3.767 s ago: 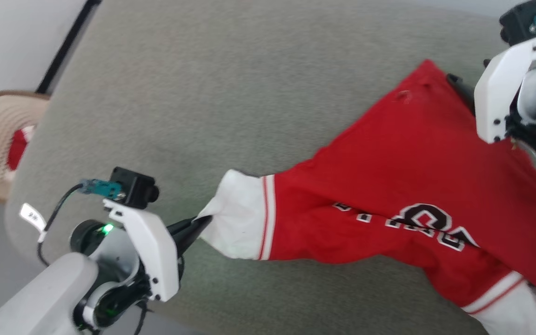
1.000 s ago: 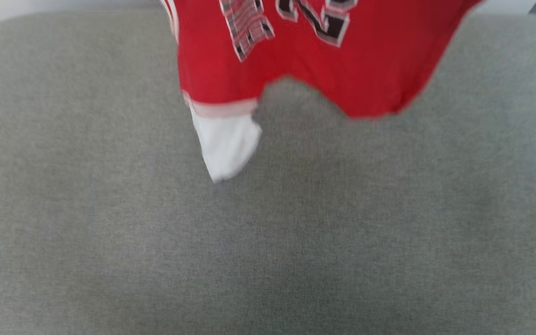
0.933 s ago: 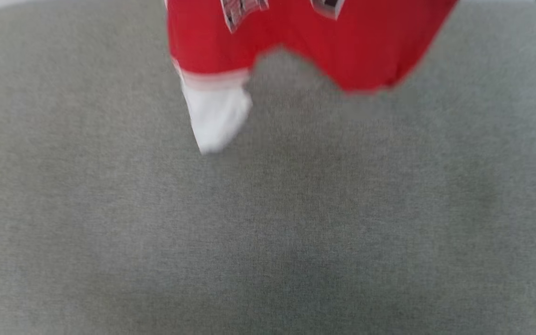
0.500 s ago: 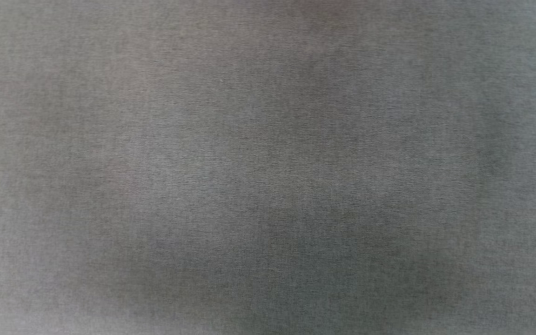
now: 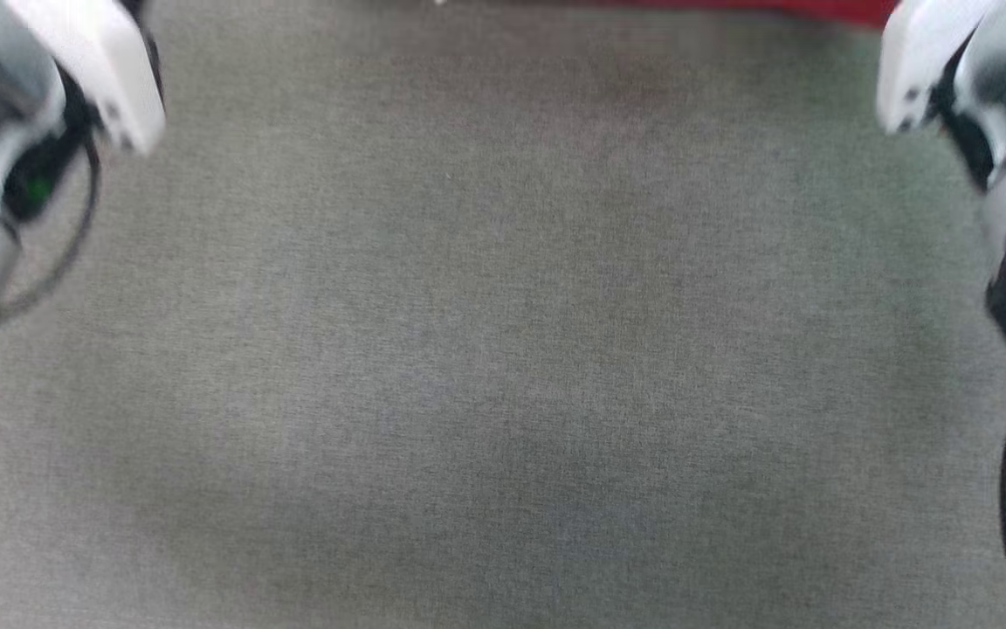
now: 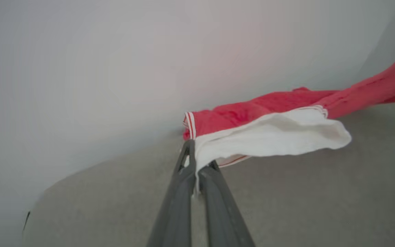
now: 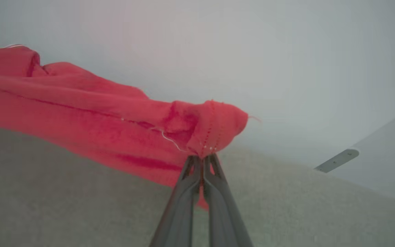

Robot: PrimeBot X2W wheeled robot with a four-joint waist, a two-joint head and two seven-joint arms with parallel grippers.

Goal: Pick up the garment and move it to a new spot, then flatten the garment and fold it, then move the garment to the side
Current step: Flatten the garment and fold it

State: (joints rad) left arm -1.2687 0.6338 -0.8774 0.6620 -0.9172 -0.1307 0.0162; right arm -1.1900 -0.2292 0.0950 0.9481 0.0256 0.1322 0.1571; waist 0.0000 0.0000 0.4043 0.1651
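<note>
Grey cloth-covered counter [image 5: 503, 349], pale wall behind, and the garment [image 6: 269, 137] is strung between both arms along the far side: left end effector [image 6: 197, 159] clamped on the white sleeve, right end effector [image 7: 202, 159] pinched tight on a stitched red edge.

Soft even daylight, slight motion blur

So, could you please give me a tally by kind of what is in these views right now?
Garments: 1, the garment, red with a white sleeve.
Grippers: 2, the left gripper shut on the sleeve and the right gripper shut on a red edge.
Surfaces: 1, the grey surface below.
Total: 4.
</note>
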